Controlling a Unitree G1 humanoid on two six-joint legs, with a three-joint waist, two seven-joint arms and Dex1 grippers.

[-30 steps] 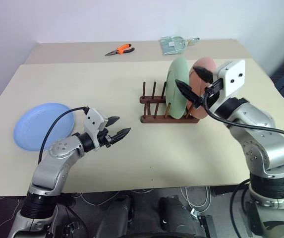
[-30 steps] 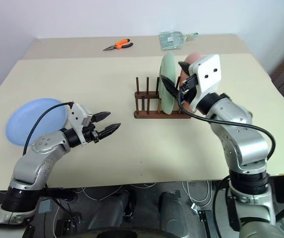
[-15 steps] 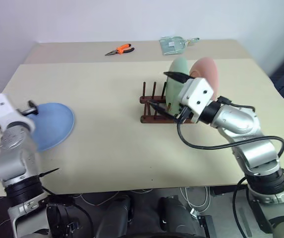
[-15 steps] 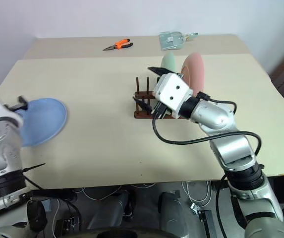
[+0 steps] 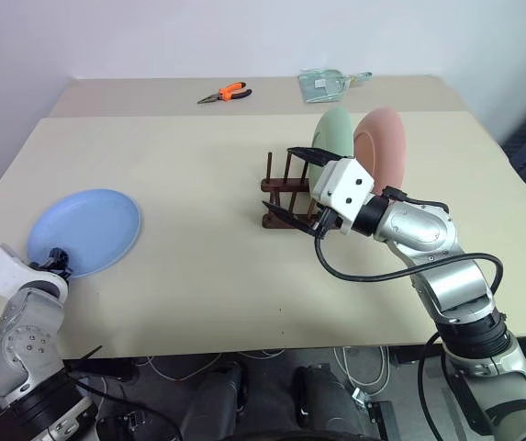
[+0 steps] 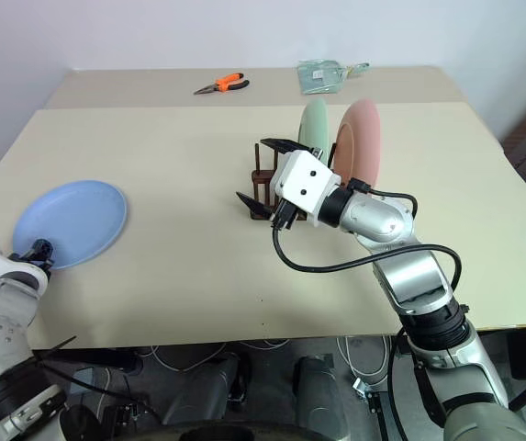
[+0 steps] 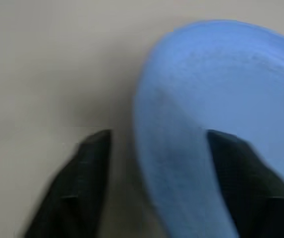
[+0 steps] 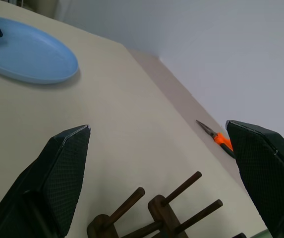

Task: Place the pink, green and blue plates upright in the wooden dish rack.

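2 of the 3 plates are already sitting upright in the wooden dish rack (image 5: 292, 197) near the middle of the table (image 5: 207, 175): the green plate (image 5: 333, 136) and the pink plate (image 5: 382, 147) are standing side by side at the rack's 3 o'clock end, pink outermost. So what's left is the blue plate (image 5: 84, 231), which is lying flat way over at 9 o'clock from the rack, well apart from it. Left gripper (image 7: 156, 183) is sitting right at the plate's near edge with its fingers straddling the rim, but I honestly can't tell if it's clamping down yet or just loose around it. Right gripper (image 6: 267, 175) is hovering just in front of the rack's empty pegs with its jaws spread wide, holding nothing. My guess is we're about two-thirds done, with the last pickup and slotting still to go. Orange pliers (image 5: 223, 93) and a clear packet (image 5: 322, 84) are lying at 12 o'clock, not involved.
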